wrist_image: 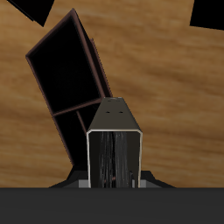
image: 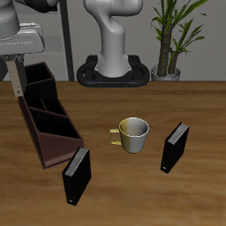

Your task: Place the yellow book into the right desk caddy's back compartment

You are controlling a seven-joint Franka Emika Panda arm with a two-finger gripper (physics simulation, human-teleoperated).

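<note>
Tool (image: 17, 88) clamped on yellow book (image: 17, 78)

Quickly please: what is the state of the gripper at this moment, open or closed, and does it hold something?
Gripper: closed on the yellow book, held upright above the right desk caddy, over its back compartment.

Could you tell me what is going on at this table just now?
The robot's gripper holds the yellow book upright, hanging above the back compartment of the right desk caddy. The book is not yet inside. A mug and two black books stand untouched on the table.
</note>
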